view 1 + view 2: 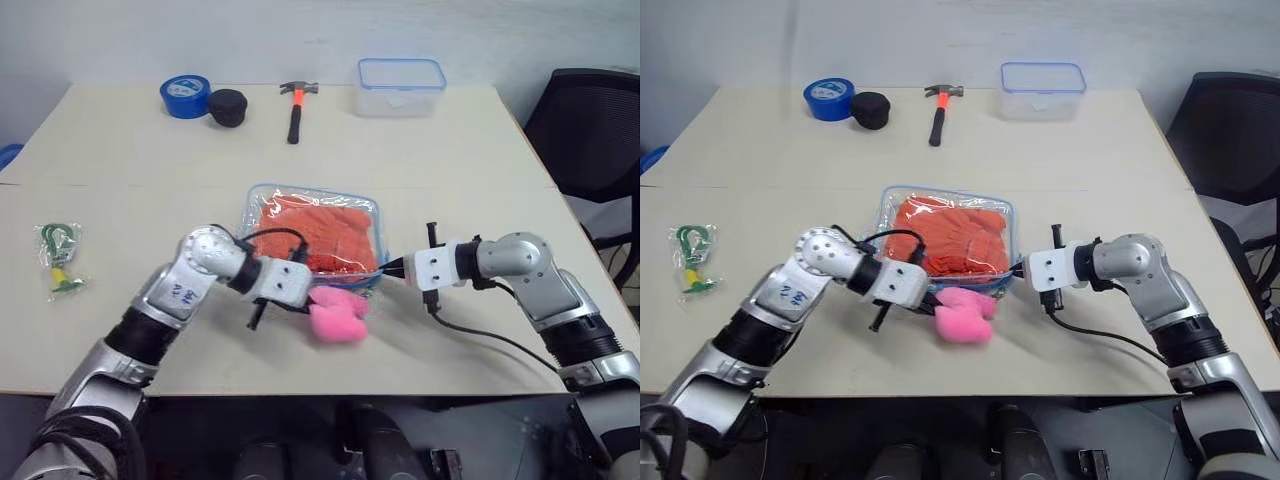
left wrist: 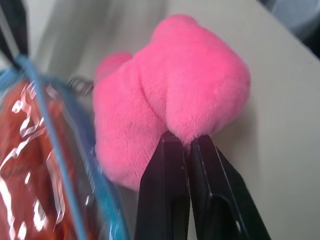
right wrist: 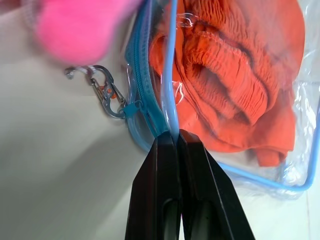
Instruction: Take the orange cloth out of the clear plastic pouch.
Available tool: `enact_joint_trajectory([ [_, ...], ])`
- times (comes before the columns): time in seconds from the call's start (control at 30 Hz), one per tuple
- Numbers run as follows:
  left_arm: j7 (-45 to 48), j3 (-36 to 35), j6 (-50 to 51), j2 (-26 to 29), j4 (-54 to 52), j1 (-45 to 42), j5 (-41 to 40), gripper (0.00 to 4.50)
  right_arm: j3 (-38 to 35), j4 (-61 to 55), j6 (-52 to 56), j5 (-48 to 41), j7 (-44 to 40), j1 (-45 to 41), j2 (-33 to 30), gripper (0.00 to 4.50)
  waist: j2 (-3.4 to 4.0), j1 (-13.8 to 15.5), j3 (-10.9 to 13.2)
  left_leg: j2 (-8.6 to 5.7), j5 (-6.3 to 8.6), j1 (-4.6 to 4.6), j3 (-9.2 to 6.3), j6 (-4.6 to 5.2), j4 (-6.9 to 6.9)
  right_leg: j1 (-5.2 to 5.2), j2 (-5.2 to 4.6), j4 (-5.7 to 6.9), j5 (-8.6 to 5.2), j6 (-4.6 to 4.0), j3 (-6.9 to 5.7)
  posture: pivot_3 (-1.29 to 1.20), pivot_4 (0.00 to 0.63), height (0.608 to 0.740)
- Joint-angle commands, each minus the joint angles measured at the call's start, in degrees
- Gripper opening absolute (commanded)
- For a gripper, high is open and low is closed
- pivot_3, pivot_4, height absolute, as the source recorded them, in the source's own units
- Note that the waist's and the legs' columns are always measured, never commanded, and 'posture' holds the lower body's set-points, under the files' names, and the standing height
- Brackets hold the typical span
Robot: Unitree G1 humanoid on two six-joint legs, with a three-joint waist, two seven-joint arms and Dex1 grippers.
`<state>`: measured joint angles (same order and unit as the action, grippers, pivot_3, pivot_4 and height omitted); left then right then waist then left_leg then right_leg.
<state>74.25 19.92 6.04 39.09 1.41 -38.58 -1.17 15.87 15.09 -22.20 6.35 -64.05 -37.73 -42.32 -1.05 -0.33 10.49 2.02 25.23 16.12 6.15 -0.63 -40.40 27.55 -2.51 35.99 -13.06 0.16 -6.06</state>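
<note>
Right wrist view: the right gripper (image 3: 176, 137) is clamped on the blue zipper edge of the clear plastic pouch (image 3: 150, 107). The left gripper (image 2: 186, 141), fingers together, grips the pink plush toy (image 1: 336, 315) at lower centre. The orange cloth (image 1: 315, 235) lies inside the pouch, mid-frame.

The pale beige surface (image 1: 450, 170) carries a scatter of things. Along the far edge sit a blue tape roll (image 1: 185, 96), a black round object (image 1: 227, 107) just beside it, a hammer (image 1: 295, 108) and a rigid clear box (image 1: 400, 87). Near the middle lies the clear plastic pouch (image 1: 372, 212) with the orange cloth (image 1: 320, 232) inside, a pink plush toy (image 1: 338, 315) touching its near edge. A small green packet (image 1: 58, 258) lies well apart, at the left.
</note>
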Motion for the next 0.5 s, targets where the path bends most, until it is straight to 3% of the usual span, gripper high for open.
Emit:
enact_joint_trajectory([
  [0.03, -2.7, -8.4, 5.6, 5.4, -3.0, 2.6, -2.2, 0.0, -1.8, 1.7, -5.8, 1.4, 1.8, -1.4, -2.5, 0.05, 0.0, 0.1, 0.0, 0.01, 0.0, 0.0, -0.01, 0.0, 0.0, 0.05, 0.0, 0.02, 0.0, 0.0, 0.0, 0.0, 0.15, 0.74],
  [0.17, -3.6, -19.0, 11.3, 13.7, -2.6, 7.6, -6.1, 0.0, -2.7, 3.4, -10.7, 0.8, 1.8, -0.9, -4.6, 0.05, 0.04, 0.0, 0.0, 0.04, 0.0, 0.02, -0.02, 0.0, 0.0, 0.09, -0.03, -0.01, -0.01, -0.01, -0.04, 0.0, 0.15, 0.74],
  [0.3, -5.3, -25.9, 10.0, 19.9, 3.4, 11.0, -6.3, 0.0, -3.1, 3.4, -13.3, -0.5, 1.9, 0.5, -5.7, 0.05, 0.06, 0.2, 0.0, 0.06, 0.0, 0.03, 0.01, 0.0, 0.02, 0.11, -0.04, -0.03, -0.02, -0.03, -0.07, 0.0, 0.15, 0.74],
  [0.5, -9.5, -28.3, 5.8, 22.7, 14.6, 8.2, -4.5, 0.0, -3.0, 3.6, -15.4, -0.9, 2.3, 2.0, -6.0, 0.05, 0.07, 0.3, 0.0, 0.02, 0.02, 0.05, 0.06, 0.02, 0.04, 0.1, -0.06, -0.05, -0.02, -0.03, -0.11, 0.0, 0.15, 0.74],
])
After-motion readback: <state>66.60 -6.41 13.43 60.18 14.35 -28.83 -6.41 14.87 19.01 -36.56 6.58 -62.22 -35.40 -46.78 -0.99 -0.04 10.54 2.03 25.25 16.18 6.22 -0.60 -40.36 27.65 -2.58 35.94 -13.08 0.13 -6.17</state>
